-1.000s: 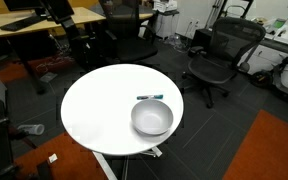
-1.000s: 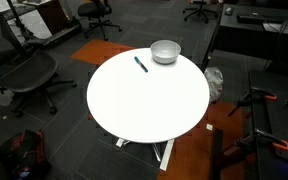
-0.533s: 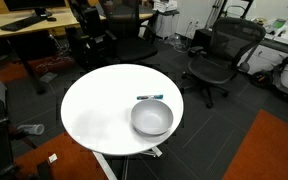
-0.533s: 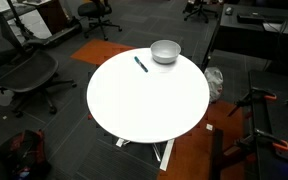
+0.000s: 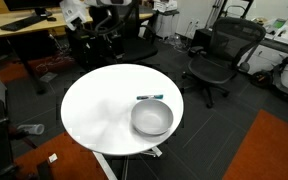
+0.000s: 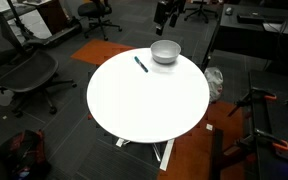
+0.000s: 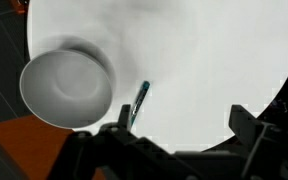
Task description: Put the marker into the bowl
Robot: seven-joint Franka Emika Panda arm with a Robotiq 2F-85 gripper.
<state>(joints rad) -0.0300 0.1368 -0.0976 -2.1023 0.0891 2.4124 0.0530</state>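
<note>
Grey bowl (image 7: 69, 88) sits empty; marker (image 7: 139, 103) lies on the table (image 7: 214, 50) beside it, beneath the gripper (image 7: 181, 120), jaws apart, holding nothing. Pickup not yet done.

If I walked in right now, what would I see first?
Most likely the big round white table, bright against the dark floor. Next comes the round grey bowl near the table's edge, with a thin dark teal marker lying on the tabletop just beside it, not inside.
</note>
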